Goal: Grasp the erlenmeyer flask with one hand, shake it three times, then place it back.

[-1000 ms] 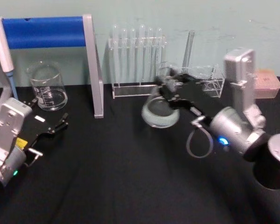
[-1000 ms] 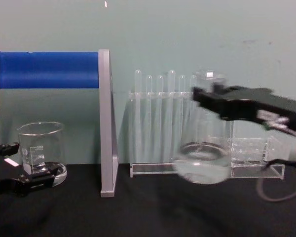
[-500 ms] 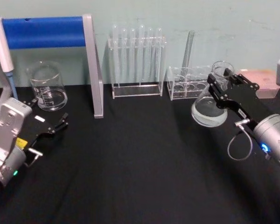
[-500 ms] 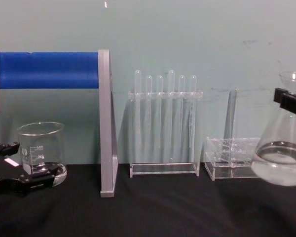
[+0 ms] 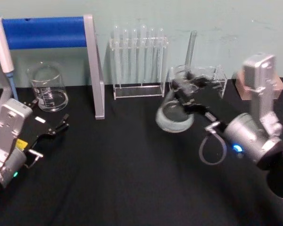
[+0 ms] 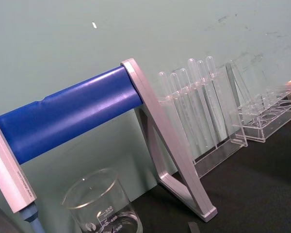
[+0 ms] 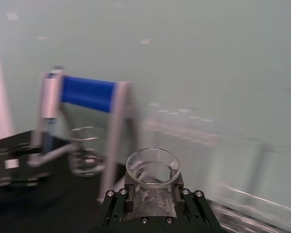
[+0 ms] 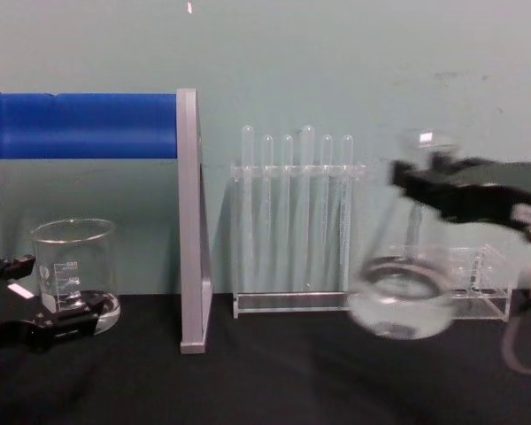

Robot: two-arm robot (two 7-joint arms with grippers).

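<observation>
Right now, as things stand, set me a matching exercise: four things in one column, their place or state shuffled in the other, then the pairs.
1 flask
2 beaker
3 left claw
4 test tubes

A upright in a clear rack by the wall
B open, low on the left
C gripped at the neck by the right claw
D on the table under the blue bar

Pairs: 1-C, 2-D, 3-B, 4-A

Right pincer (image 5: 185, 90) with erlenmeyer flask (image 5: 174, 117) swung back leftward since 0.5 s ago; flask now hangs before small clear rack (image 5: 213, 77), short of its 1.0 s position.
</observation>
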